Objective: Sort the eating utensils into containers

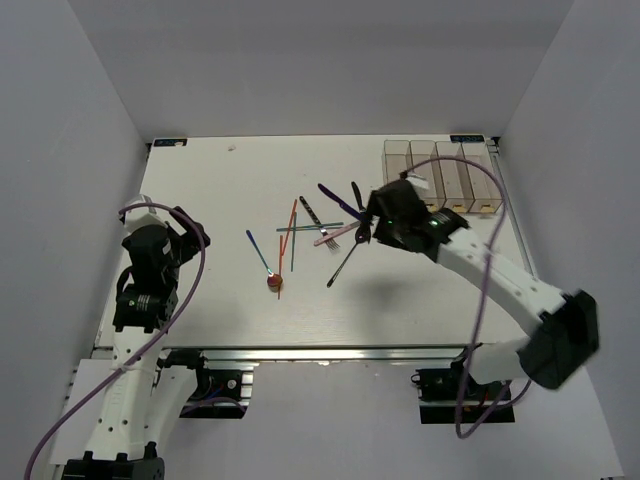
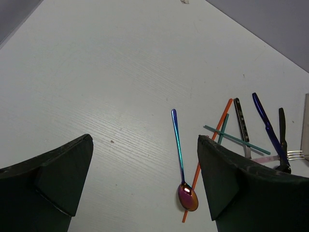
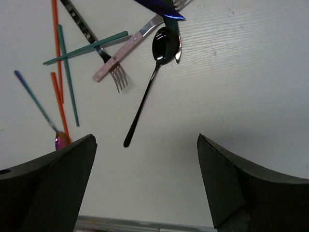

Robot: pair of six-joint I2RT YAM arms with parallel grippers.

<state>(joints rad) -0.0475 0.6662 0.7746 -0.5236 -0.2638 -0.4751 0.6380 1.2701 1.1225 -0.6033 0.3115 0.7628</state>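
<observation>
The utensils lie in a loose heap mid-table: a blue-handled spoon (image 1: 262,258), orange chopsticks (image 1: 291,228), green chopsticks (image 1: 296,240), a pink-handled fork (image 1: 335,236), a black spoon (image 1: 343,266) and a dark purple knife (image 1: 336,199). The clear containers (image 1: 441,172) stand in a row at the far right. My right gripper (image 1: 360,213) is open and empty above the heap's right end; in its wrist view (image 3: 146,140) the black spoon (image 3: 145,94) lies just ahead. My left gripper (image 1: 190,237) is open and empty, left of the heap; in its wrist view (image 2: 144,142) the blue-handled spoon (image 2: 178,150) lies between the fingers' line of sight.
A dark-handled silver fork (image 3: 86,30) lies under the green chopsticks (image 3: 67,77). The pink-handled fork (image 3: 120,58) crosses it. White walls enclose the table at the left, back and right. The table's near edge (image 3: 145,224) shows below the right gripper.
</observation>
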